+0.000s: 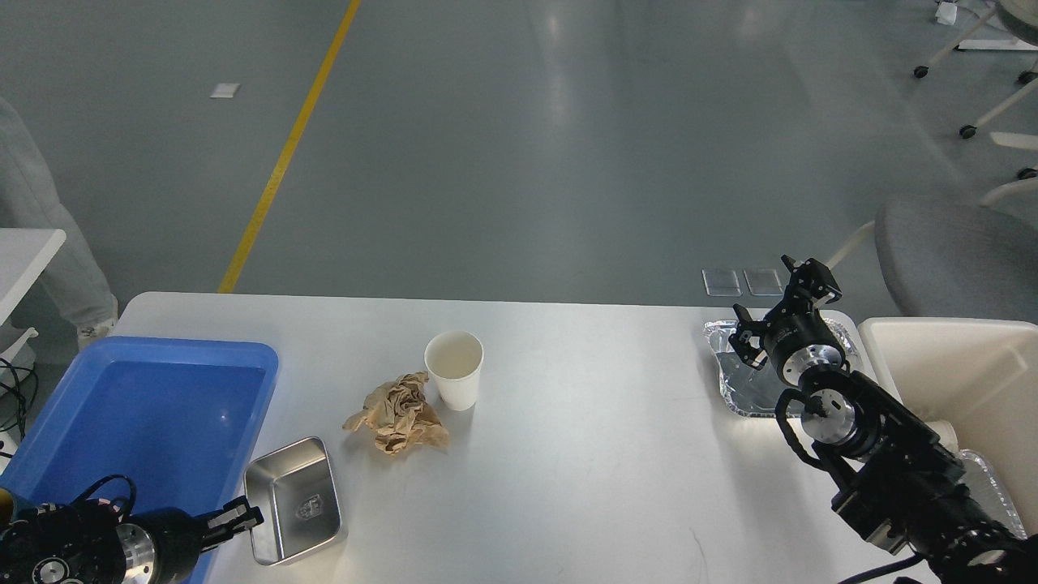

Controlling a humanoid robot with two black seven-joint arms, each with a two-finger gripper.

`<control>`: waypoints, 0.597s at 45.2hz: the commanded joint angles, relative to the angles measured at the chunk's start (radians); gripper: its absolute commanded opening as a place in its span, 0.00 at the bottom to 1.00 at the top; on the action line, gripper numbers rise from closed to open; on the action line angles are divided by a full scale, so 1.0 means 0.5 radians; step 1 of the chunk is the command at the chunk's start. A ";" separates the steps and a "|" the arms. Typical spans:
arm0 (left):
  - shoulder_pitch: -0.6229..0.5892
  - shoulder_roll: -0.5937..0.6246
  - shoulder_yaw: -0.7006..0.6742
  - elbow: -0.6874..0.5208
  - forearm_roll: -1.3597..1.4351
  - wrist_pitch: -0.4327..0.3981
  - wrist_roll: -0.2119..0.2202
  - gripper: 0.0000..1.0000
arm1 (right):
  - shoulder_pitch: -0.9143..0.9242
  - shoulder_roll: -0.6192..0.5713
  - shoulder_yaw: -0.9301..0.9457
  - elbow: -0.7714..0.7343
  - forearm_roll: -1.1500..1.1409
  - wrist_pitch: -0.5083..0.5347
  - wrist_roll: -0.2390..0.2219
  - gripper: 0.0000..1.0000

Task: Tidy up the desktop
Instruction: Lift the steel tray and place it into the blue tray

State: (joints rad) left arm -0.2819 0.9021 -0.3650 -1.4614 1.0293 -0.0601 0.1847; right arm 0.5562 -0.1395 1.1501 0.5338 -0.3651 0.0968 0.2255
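The white desktop (584,438) holds a white paper cup (454,369), upright, with a crumpled brown paper (397,415) just to its left. A small steel tray (296,499) lies near the front left, turned at an angle. My left gripper (241,516) is at its left rim and appears shut on that rim. A foil tray (742,385) sits at the far right of the desktop. My right gripper (777,307) hovers over the foil tray's back edge, fingers spread and empty.
A blue plastic tray (138,405) stands at the desktop's left end. A cream plastic bin (965,381) stands at the right, with another foil piece (985,487) in it. A grey chair (949,251) is behind the bin.
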 commanded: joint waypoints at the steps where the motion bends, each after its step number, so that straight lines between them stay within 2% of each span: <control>1: 0.005 0.000 0.000 -0.001 0.000 -0.002 -0.007 0.00 | -0.002 0.000 0.001 0.000 0.003 0.000 0.000 1.00; 12: -0.044 0.070 -0.028 -0.041 0.006 -0.027 -0.026 0.00 | 0.001 0.003 0.001 -0.003 0.000 -0.003 0.000 1.00; 21: -0.185 0.340 -0.083 -0.157 -0.028 -0.168 -0.164 0.01 | 0.007 0.003 0.001 -0.003 0.000 -0.013 0.000 1.00; 27: -0.191 0.512 -0.248 -0.176 -0.116 -0.297 -0.185 0.02 | 0.007 0.006 0.001 0.000 0.003 -0.016 0.000 1.00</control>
State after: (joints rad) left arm -0.3714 1.0886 -0.4235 -1.5410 1.0120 -0.1540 0.1027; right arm 0.5596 -0.1380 1.1502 0.5333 -0.3652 0.0907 0.2255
